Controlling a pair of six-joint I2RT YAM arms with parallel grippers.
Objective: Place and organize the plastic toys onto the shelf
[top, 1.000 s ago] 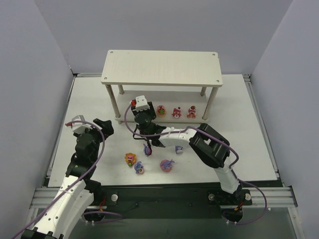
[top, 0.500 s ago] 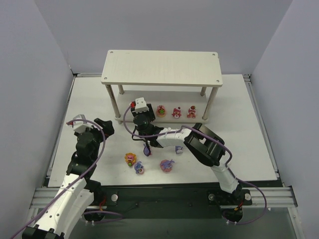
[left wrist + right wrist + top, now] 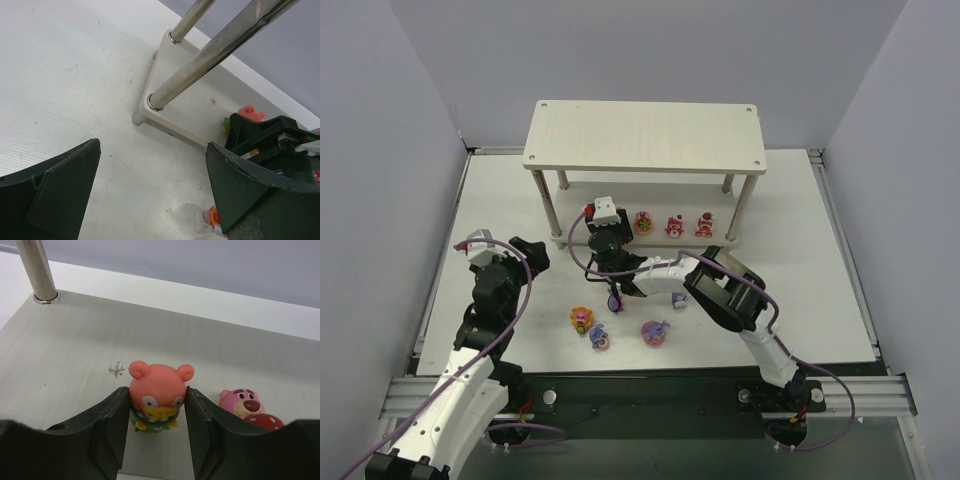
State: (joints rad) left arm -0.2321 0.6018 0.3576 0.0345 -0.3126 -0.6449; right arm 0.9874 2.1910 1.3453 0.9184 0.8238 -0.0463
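The pale wood shelf [image 3: 645,135] stands at the back of the table. My right gripper [image 3: 611,216] reaches over its lower tier [image 3: 75,340] and is shut on a pink round-eared toy with a green body [image 3: 161,392], which also shows in the top view [image 3: 643,222] and the left wrist view [image 3: 246,112]. It sits low on the tier. Three red-pink toys [image 3: 673,226] [image 3: 705,223] stand to its right. A pink bear [image 3: 242,402] is the nearest one. My left gripper [image 3: 525,252] [image 3: 152,150] is open and empty, left of the shelf.
Loose toys lie on the table in front: an orange-yellow one [image 3: 580,318], a purple-pink one [image 3: 601,338], another [image 3: 655,331], and purple ones [image 3: 614,298] [image 3: 678,298] beside the right arm. The shelf's front-left leg [image 3: 200,60] rises near my left gripper.
My right wrist has shifted slightly at the lower tier and the pink toy has moved with it. The left arm has barely moved.
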